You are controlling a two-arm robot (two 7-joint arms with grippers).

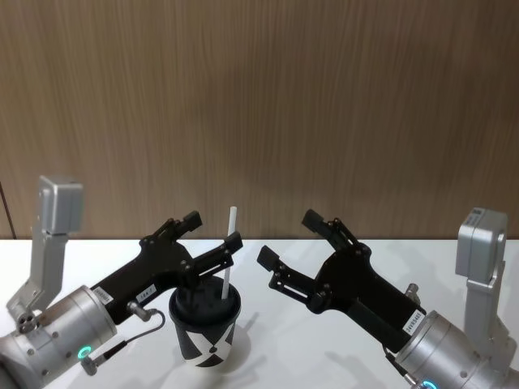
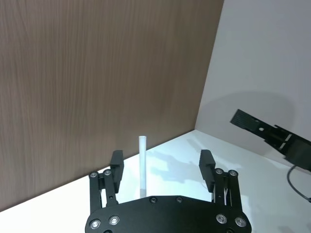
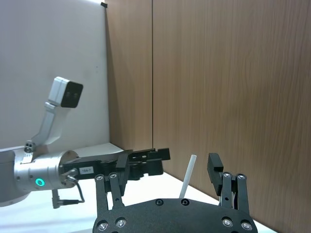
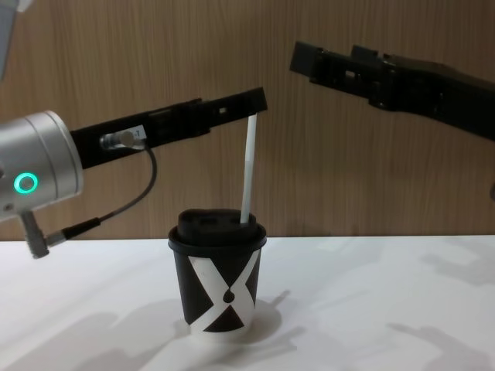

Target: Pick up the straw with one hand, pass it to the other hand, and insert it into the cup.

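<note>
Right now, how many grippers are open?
2. Left gripper open around the straw standing in the cup; right gripper open, beside the cup, apart.

The straw's (image 4: 247, 166) lower end is hidden inside the cup's (image 4: 219, 286) domed lid, and in the left wrist view the left tool's (image 2: 162, 167) black body covers the straw's foot. In the chest view the right tool (image 4: 321, 60) runs off the right edge, so its wrist is cut away. In the head view the cup's (image 1: 205, 324) base is in sight.
</note>
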